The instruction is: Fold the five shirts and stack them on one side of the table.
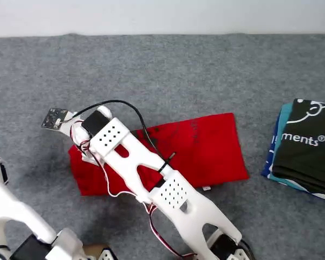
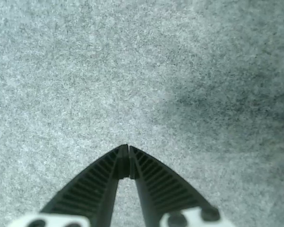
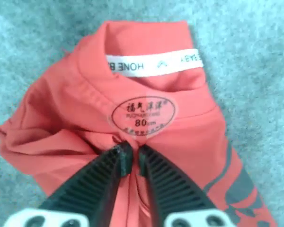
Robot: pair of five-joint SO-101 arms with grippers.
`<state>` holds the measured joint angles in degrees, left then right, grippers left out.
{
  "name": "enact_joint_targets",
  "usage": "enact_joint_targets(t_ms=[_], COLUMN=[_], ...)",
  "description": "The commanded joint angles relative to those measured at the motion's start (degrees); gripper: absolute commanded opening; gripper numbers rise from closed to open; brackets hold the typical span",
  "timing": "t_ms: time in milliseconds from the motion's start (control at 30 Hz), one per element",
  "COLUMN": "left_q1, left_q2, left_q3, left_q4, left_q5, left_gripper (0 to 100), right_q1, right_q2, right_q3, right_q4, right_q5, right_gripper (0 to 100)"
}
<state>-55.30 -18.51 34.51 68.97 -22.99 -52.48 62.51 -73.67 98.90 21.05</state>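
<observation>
The grey felt-covered table (image 1: 179, 70) carries two lots of clothing. The red shirt (image 1: 206, 146) lies near the middle as a rough oblong, already narrowed but not yet a neat packet. Well apart from it, at the table's edge, sits the stack (image 1: 306, 151) of folded shirts: a dark one on top, teal and blue beneath, so at least three look done. The red one is in work, and by my reckoning the job is past halfway. The right claw (image 3: 131, 153) pinches red cloth just below the neck label (image 3: 154, 62) and round sticker (image 3: 142, 117). The left claw (image 2: 128, 151) is pressed together over bare felt.
</observation>
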Motion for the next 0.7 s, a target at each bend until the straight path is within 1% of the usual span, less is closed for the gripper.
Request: enact_joint_targets(t_ms=[0,67,267,433,567,667], left_q1=[0.5,0.5,0.5,0.5,0.5,0.5], left_q2=[-1.3,-1.3,-1.4,-1.4,-1.4,-1.4], left_q3=[0.2,1.4,3.6,3.4,3.4,3.5], left_q4=[-1.2,-2.3,-3.5,-3.5,-3.5,-3.5], left_q5=[-0.5,-0.5,-0.5,-0.5,-0.5,-0.5], left_gripper=[1,1,1,1,1,1], right_q1=[1.9,2.2,2.0,-2.2,-4.9,-5.5], right_q2=[-1.5,-1.6,-1.8,-1.6,-1.1,1.0], right_q3=[-0.7,-0.9,-2.5,-2.8,-2.3,-2.4], right_q4=[-2.2,-2.5,-2.1,-0.5,-0.8,-1.0], right_q5=[0.1,0.1,0.2,0.1,0.1,0.4], right_gripper=[16.2,18.3,18.3,17.9,10.4,6.3])
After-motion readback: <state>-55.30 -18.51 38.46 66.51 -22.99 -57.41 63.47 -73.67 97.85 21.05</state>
